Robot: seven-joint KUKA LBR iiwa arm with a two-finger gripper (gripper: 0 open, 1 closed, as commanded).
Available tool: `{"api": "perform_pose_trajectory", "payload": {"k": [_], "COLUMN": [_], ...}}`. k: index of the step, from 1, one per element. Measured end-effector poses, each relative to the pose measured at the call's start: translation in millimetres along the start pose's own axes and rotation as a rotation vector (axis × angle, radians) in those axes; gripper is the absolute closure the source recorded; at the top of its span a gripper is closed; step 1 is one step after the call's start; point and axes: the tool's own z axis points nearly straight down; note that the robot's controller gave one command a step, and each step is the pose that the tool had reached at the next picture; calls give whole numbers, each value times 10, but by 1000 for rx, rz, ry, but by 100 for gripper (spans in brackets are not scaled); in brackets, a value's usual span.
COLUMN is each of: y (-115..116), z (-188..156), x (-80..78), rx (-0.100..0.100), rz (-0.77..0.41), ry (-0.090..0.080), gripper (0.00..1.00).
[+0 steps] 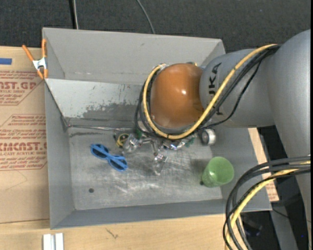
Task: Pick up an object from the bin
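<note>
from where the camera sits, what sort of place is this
Most likely a robotics lab test rig, not a home or shop. A grey robot arm with yellow cables reaches into a grey metal bin, which holds a few loose odds and ends, such as a blue plastic piece and a green cup.

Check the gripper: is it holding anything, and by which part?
Nothing held. The gripper hangs open over the bin floor, with the blue sunglasses lying beside it, untouched.
</note>
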Motion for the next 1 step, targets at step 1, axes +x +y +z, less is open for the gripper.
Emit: {"api": "perform_pose_trajectory", "payload": {"k": [1], "y": [830], "z": [165], "x": [-288], "rx": [6], "rz": [200], "ry": [-7], "gripper": [0]}}
